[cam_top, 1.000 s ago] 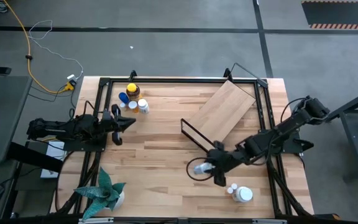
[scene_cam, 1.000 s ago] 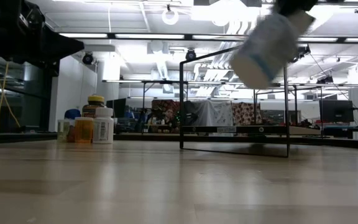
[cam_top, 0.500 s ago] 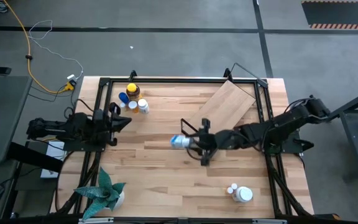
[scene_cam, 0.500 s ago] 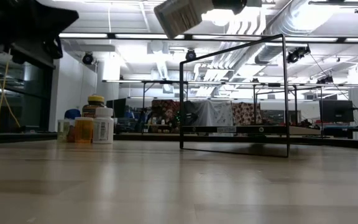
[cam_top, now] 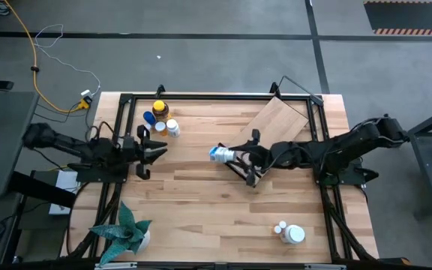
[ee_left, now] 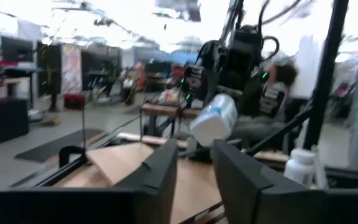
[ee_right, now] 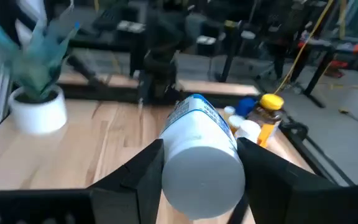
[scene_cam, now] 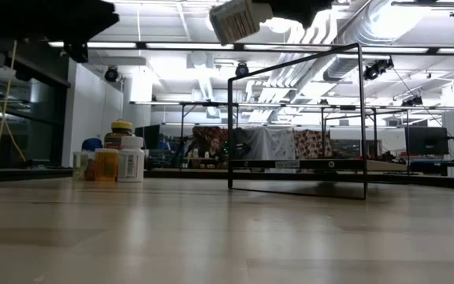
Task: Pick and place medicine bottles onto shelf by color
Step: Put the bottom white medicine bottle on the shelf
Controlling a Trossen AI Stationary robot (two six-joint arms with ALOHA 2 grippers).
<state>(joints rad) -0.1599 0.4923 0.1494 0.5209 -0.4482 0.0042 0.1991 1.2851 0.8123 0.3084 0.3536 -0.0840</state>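
The right tool (cam_top: pixel 238 156) grips a white medicine bottle (cam_top: pixel 220 154) by its capped end, holding it level above mid-surface beside the shelf (cam_top: pixel 270 135). Rigid, light and smooth, it could slip; a grip around the body suits it. The shelf's wire frame crowds the approach. The left tool (cam_top: pixel 154 148) is moving and opening near the clustered bottles (cam_top: pixel 160 120).
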